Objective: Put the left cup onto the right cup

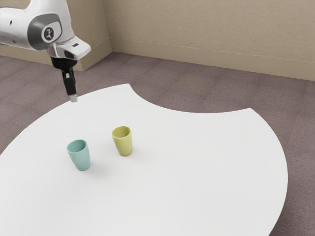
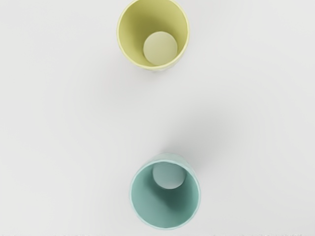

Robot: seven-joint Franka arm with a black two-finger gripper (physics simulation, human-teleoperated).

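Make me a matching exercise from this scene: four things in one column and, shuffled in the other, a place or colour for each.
1. teal cup
2. yellow-green cup
3. gripper
4. table

A. white, with a curved notch in its far edge
B. upright, right of the other cup in the exterior view
C. up in the air, apart from both cups
D. upright, toward the exterior view's left

Pairs: 1-D, 2-B, 3-C, 4-A
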